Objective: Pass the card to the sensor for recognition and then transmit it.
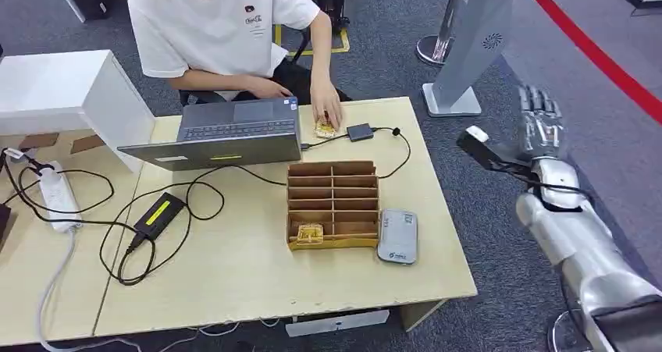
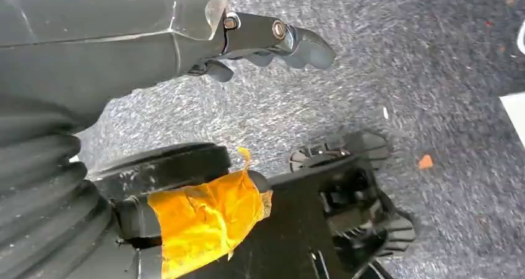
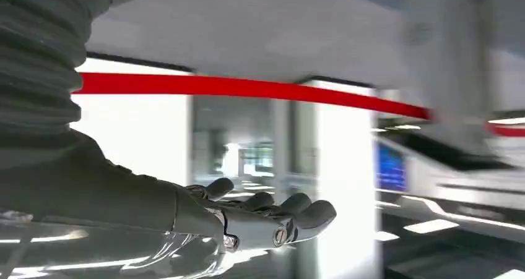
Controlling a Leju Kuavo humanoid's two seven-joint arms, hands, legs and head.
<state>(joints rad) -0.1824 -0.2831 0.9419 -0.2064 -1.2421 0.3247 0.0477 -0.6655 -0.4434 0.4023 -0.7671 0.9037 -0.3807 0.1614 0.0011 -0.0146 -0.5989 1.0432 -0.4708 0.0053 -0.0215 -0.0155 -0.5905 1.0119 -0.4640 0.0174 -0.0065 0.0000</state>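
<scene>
— Cardboard organizer (image 1: 333, 204), centre frame: what's in it?

— One yellowish card (image 1: 310, 233) in its lower-left slot; grey sensor (image 1: 398, 236) just right of it.

— Any writing?

— Too small for me to read.

— My hands?

— Right hand (image 1: 540, 122), right side of frame, raised with fingers released, holding nothing. Left hand (image 2: 272, 41) loosely open over carpet.
</scene>
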